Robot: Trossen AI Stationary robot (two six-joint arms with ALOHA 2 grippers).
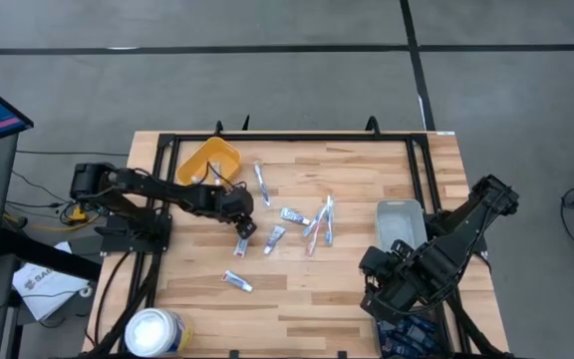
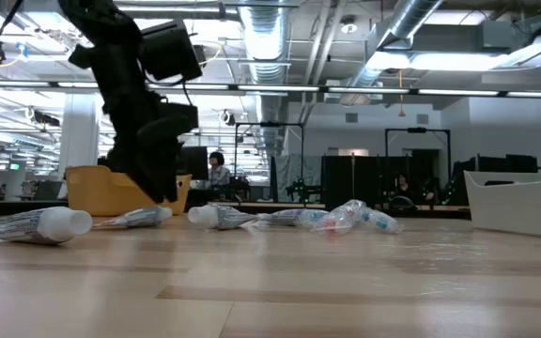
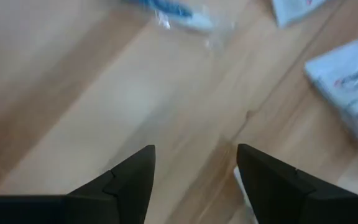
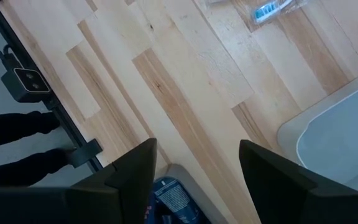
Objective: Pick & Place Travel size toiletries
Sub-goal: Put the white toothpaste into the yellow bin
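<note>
Notice your yellow bin (image 1: 207, 160) at the counter's (image 1: 297, 294) eleven o'clock (contents unclear); left claw (image 1: 244, 231) spread above tubes (image 1: 275, 237), right claw (image 4: 194, 180) spread.

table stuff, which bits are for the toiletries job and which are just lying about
For the job:
- small tubes scattered mid-table
- lone tube nearer the front
- left end effector, open, over them

Lying about:
- yellow bin
- white tub
- grey tray
- right end effector, open, waiting

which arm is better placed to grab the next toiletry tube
Left. Its tool hangs open just above the table, with a small white tube right beside it. The right tool waits near the table's front right corner, away from the tubes.
</note>
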